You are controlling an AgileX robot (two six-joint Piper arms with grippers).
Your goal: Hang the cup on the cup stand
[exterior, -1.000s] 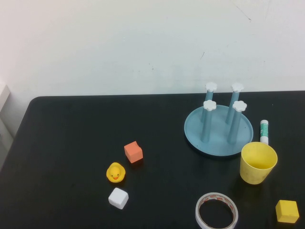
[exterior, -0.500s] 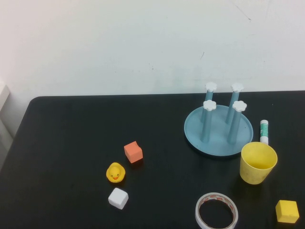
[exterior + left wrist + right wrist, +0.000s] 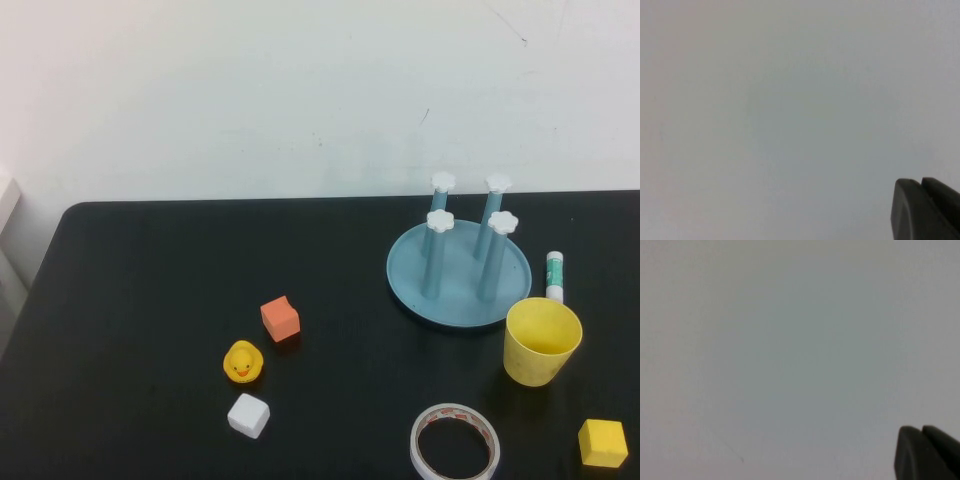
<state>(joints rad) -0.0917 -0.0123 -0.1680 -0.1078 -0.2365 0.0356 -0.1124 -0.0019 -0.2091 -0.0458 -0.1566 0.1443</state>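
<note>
The yellow cup point(image 3: 541, 341) stands upright, mouth up, on the black table point(image 3: 150, 300) at the right. Just behind it to the left is the cup stand point(image 3: 458, 272), a round blue-grey dish with several blue posts capped in white. Neither arm shows in the high view. In the left wrist view my left gripper point(image 3: 920, 182) is shut with nothing in it, facing a plain pale wall. In the right wrist view my right gripper point(image 3: 921, 429) is shut and holds nothing, facing the same blank wall.
An orange cube point(image 3: 280, 319), a yellow rubber duck point(image 3: 242, 362) and a white cube point(image 3: 248, 415) lie left of centre. A white tape roll point(image 3: 455, 442) and a yellow cube point(image 3: 602, 443) sit near the front right. A glue stick point(image 3: 554, 275) lies right of the stand.
</note>
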